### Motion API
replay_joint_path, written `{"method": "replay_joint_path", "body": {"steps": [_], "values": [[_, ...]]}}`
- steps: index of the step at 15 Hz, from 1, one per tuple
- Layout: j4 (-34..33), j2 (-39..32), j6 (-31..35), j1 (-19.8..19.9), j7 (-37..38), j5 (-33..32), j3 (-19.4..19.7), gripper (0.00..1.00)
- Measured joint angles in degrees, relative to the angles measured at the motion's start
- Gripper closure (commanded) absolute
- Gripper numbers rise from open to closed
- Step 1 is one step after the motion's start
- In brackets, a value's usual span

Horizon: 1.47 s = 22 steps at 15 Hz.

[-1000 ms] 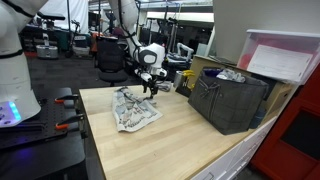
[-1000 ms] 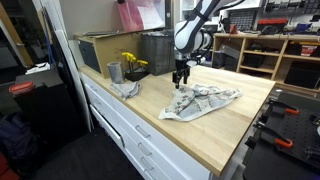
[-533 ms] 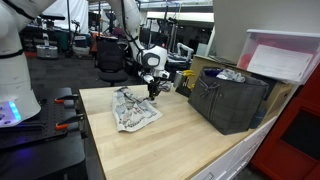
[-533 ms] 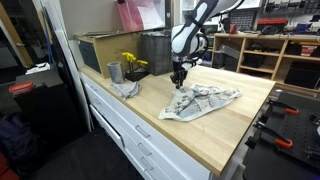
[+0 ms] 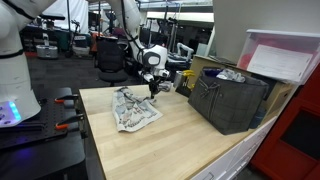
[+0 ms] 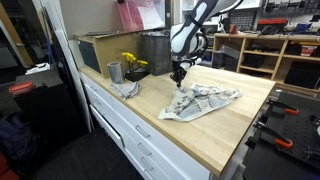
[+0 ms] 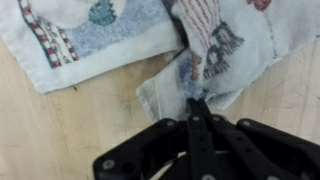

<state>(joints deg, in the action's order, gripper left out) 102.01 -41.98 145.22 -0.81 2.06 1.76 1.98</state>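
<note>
On pale wood counter [image 5: 185, 135]: claw [image 7: 195, 101] pinching crumpled printed cloth [image 7: 215, 45].

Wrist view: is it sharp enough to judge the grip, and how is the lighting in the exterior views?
Wrist view: soft all over; the cloth print is smeared, the dark fingers blurred but visibly shut on a fold. In an exterior view, even light, a blue glow at the edge. In an exterior view, the pink container is washed out.

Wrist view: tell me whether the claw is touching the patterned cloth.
Touching. The wrist view shows the claw closed, its tips pinching a fold at the edge of the patterned cloth, with no gap visible.
</note>
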Motion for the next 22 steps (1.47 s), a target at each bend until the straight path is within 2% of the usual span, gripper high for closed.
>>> {"method": "replay_joint_path", "body": {"steps": [8,12,13,15,17,19,22], "values": [[-4.9,0.2,-0.3,-2.8,0.7,2.0,-7.3,1.00],[-9.2,0.2,-2.5,-2.9,-1.7,6.9,-13.4,1.00],[-10.4,0.0,-3.4,-2.6,-3.0,8.9,-15.1,0.74],[-13.3,-0.3,-6.1,-1.7,-6.1,13.5,-18.6,0.68],[-16.0,-0.8,-8.7,-1.3,-7.8,15.7,-20.2,0.52],[-17.2,-1.0,-10.0,-1.6,-7.9,15.6,-19.8,0.37],[-16.6,-1.2,-10.3,-2.8,-7.2,13.7,-15.6,0.15]]}}
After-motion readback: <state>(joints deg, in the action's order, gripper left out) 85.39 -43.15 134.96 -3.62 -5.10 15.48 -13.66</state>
